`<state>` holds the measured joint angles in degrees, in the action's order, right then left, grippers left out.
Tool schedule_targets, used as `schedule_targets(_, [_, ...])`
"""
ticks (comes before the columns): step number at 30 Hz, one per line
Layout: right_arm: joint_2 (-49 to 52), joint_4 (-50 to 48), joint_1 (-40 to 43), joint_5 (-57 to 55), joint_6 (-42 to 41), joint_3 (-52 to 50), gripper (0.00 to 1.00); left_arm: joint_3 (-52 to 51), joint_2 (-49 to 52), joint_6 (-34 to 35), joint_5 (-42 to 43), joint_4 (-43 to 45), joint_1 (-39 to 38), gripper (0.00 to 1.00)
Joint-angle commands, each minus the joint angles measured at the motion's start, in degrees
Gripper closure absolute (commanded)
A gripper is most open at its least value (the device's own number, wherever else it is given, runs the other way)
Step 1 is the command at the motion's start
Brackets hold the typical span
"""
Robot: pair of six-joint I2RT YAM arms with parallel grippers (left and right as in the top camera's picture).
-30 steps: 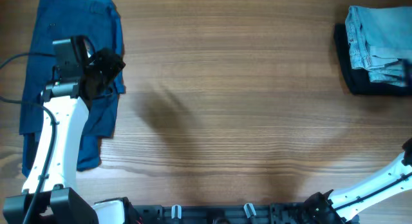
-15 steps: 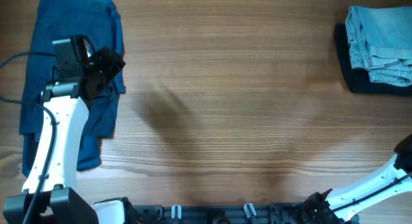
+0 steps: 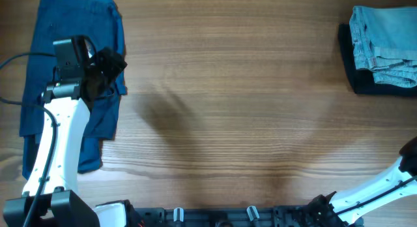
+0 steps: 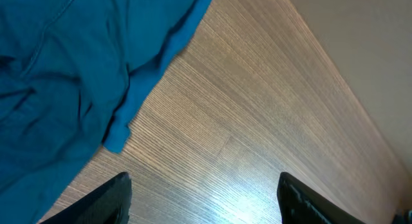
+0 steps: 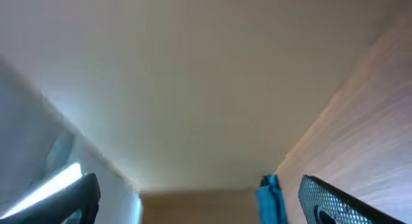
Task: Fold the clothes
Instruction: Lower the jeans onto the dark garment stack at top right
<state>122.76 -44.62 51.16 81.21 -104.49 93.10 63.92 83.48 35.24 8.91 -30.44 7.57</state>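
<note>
A mid-blue garment (image 3: pixel 98 25) lies spread along the table's left edge. In the left wrist view it (image 4: pixel 64 69) fills the upper left. My left gripper (image 3: pixel 112 69) hovers over the garment's right border, open. In the wrist view the left gripper (image 4: pixel 206 185) has only bare wood between its fingers (image 4: pixel 116 198). At the far right, folded pale denim shorts (image 3: pixel 384 38) rest on a folded dark navy garment (image 3: pixel 348 57). My right gripper (image 5: pixel 199 185) is open and empty, tilted up toward a wall. Overhead, only its arm (image 3: pixel 378 188) shows, at the bottom right.
The wooden table (image 3: pixel 234 90) stretches between the blue garment and the folded stack. A black rail with the arm bases (image 3: pixel 228 217) runs along the near edge. A strip of blue cloth (image 5: pixel 270 198) shows low in the right wrist view.
The right arm has risen at the right edge of the overhead view. The left arm and the clothes have not moved.
</note>
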Motion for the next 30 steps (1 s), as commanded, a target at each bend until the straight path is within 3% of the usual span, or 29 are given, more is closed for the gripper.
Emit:
schedule_targets(1, [-0.7, 13.0, 0.2, -4.5, 17.7, 0.9, 0.01, 0.0, 0.7, 0.0, 0.7, 0.0, -0.1, 0.28])
schedule_targets(6, [-0.7, 47.8, 0.2, -19.9, 43.6, 0.9, 0.01, 0.0, 0.7, -0.1, 0.7, -0.5, -0.1, 0.28])
schedule_targets(10, [-0.7, 65.4, -0.1, -35.7, 63.2, 0.9, 0.01, 0.0, 0.7, 0.0, 0.7, -0.6, -0.1, 0.28])
schedule_targets(13, [-1.4, 68.4, -0.2, -38.2, 73.5, 0.9, 0.00, 0.0, 0.7, 0.0, 0.7, -0.6, -0.1, 0.28])
schedule_targets(17, [-6.9, 68.2, -0.4, -38.0, 79.6, 0.9, 0.00, 0.0, 0.7, 0.0, 0.7, -0.6, -0.1, 0.28])
schedule_targets(24, [-23.5, 71.1, -9.3, -41.1, 115.7, 0.9, 0.00, 0.0, 0.7, -0.1, 0.6, -0.6, -0.1, 0.28])
schedule_targets(28, [-21.6, 69.8, -18.7, -63.1, 118.7, 0.7, 0.00, 0.0, 0.7, -0.1, 0.4, -0.6, -0.1, 0.28])
schedule_targets(30, [-19.3, 70.4, -20.6, -65.4, 118.3, 0.7, 0.00, -0.1, 0.7, -0.1, 0.4, -0.6, -0.1, 0.28])
